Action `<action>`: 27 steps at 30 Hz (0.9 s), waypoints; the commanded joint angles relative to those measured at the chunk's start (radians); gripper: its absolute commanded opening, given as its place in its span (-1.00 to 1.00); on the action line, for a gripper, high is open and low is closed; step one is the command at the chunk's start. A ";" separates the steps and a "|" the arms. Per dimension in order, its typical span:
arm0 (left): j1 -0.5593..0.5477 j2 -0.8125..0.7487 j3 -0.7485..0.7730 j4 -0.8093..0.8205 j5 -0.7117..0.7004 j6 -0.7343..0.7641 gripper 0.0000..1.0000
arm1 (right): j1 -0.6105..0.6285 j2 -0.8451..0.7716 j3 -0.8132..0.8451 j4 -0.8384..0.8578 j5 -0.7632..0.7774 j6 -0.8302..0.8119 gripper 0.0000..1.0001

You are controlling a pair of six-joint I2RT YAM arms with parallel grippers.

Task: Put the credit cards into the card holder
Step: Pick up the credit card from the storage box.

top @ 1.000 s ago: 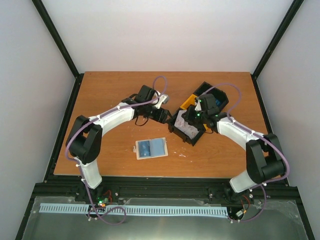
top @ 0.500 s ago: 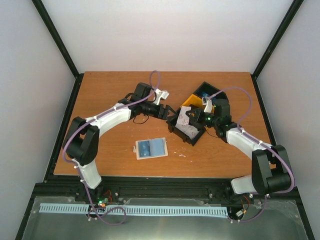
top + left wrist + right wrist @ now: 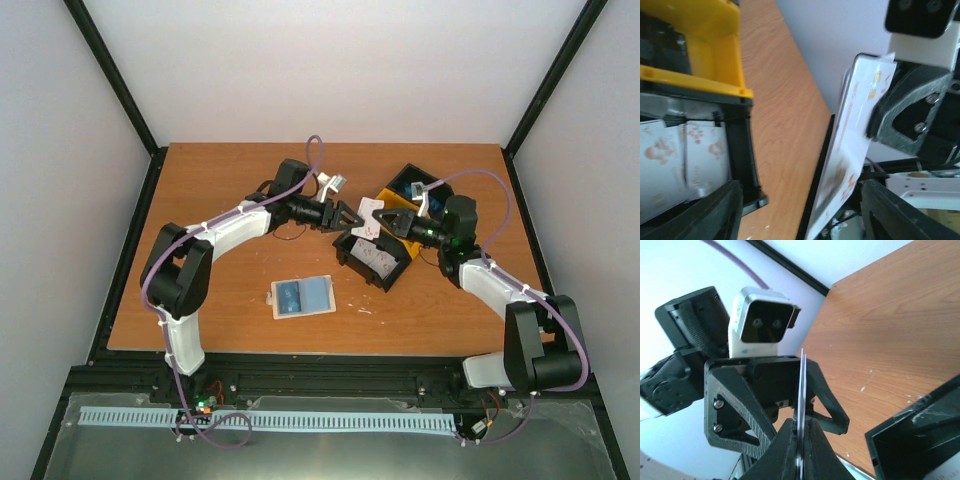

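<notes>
Wooden table (image 3: 220, 300); right end effector (image 3: 391, 222) pinching white, orange-printed credit card (image 3: 371, 215); left end effector (image 3: 347, 215) spread wide.

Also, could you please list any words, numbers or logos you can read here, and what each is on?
No text is legible anywhere.
On the white plastic card pinched in the right hand: orange print, too blurred to read.
On the white cards in the black-and-yellow tray: orange marks, unreadable.
On the cream card holder on the wooden table: blue patch, too small to read.
</notes>
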 commanded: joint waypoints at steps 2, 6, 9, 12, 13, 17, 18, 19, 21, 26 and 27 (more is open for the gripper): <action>0.003 0.022 0.060 0.127 0.113 -0.082 0.13 | -0.006 0.000 0.002 0.102 -0.107 0.033 -0.94; 0.003 0.034 0.069 0.149 0.133 -0.096 -0.30 | -0.005 0.013 0.002 0.096 -0.122 0.023 -0.94; 0.003 0.037 0.060 0.172 0.151 -0.107 -0.59 | -0.007 0.018 -0.002 0.094 -0.125 0.016 -0.94; 0.004 0.042 0.060 0.181 0.156 -0.110 -0.91 | -0.009 0.024 0.002 0.073 -0.115 0.001 -0.94; 0.005 0.043 0.060 0.184 0.157 -0.110 -0.97 | -0.011 0.028 0.002 0.072 -0.114 -0.001 -0.94; 0.014 0.046 0.065 0.199 0.175 -0.126 -0.99 | -0.022 0.036 0.003 0.081 -0.124 0.007 -0.85; 0.017 0.047 0.069 0.199 0.182 -0.135 -0.99 | -0.024 0.035 0.003 0.082 -0.130 0.009 -0.81; 0.021 0.044 0.073 0.201 0.195 -0.144 -0.99 | -0.026 0.033 0.001 0.086 -0.138 0.014 -0.74; 0.029 0.036 0.080 0.203 0.210 -0.167 -0.99 | -0.029 0.020 -0.006 0.101 -0.158 0.026 -0.60; 0.043 0.011 0.107 0.220 0.243 -0.228 -0.99 | -0.033 -0.021 -0.022 0.120 -0.196 0.051 -0.46; 0.046 0.012 0.115 0.221 0.248 -0.244 -0.99 | -0.033 -0.028 -0.023 0.117 -0.200 0.054 -0.45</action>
